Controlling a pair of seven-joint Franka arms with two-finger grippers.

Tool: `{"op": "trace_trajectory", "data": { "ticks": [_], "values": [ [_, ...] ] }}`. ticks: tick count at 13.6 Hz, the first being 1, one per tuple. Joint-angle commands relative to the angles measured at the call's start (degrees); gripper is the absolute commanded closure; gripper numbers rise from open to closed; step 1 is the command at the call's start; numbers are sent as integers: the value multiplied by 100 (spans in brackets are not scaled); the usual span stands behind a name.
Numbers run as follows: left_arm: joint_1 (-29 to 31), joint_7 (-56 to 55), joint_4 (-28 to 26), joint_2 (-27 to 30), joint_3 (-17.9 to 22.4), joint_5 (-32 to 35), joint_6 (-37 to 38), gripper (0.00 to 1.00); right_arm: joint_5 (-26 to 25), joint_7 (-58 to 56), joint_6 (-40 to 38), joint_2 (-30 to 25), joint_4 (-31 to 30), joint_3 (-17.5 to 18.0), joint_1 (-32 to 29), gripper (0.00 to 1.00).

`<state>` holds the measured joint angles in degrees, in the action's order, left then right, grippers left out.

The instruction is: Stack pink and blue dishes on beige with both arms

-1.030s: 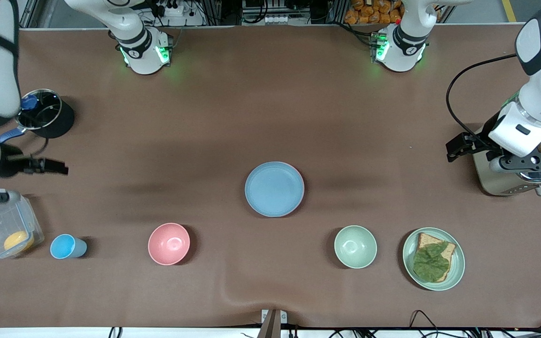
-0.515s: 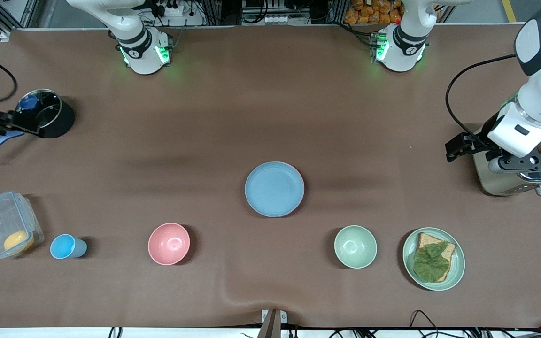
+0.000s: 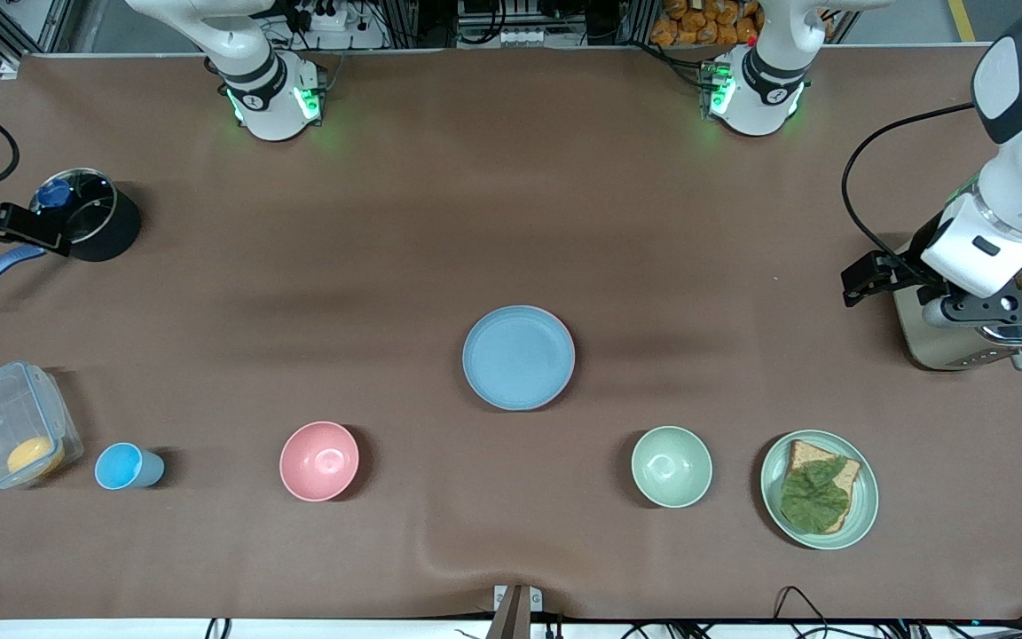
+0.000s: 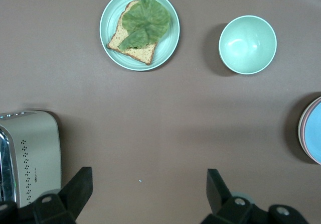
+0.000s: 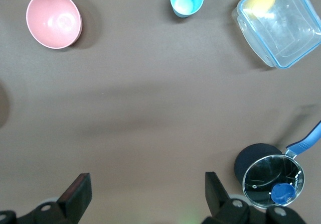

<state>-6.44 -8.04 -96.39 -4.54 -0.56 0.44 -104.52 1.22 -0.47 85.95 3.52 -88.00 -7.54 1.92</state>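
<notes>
The light blue plate [image 3: 518, 357] lies in the middle of the table, on top of a stack. The pink plate's thin rim [image 3: 573, 353] peeks out beneath it. That stack's edge [image 4: 312, 133] also shows in the left wrist view. The beige plate is hidden but for its pale rim. My left gripper [image 4: 149, 194] hangs open and empty over bare table beside the toaster [image 3: 955, 342], at the left arm's end. My right gripper [image 5: 145, 191] is open and empty high over bare table beside the lidded pot [image 5: 273, 180]. In the front view only its black wrist part [image 3: 1, 228] shows.
Along the edge nearest the front camera stand a clear box with a yellow thing [image 3: 10, 435], a small blue cup [image 3: 125, 467], a deep pink bowl [image 3: 319, 461], a green bowl [image 3: 672, 466] and a green plate with toast and lettuce [image 3: 819, 489].
My right arm has swung away from over the clear box toward the pot and mostly out of the front view. The left arm and the plates have not moved.
</notes>
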Motion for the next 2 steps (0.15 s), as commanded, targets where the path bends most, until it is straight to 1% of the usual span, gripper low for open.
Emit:
{"op": "trace_trajectory", "data": {
  "ticks": [1,2],
  "values": [
    [-6,-92,94,-20,3,-44,73,0,-122,108,9,-1,46,288,-148,0],
    [-6,-101,94,-20,3,-44,73,0,-122,108,9,-1,46,288,-148,0]
  ]
}}
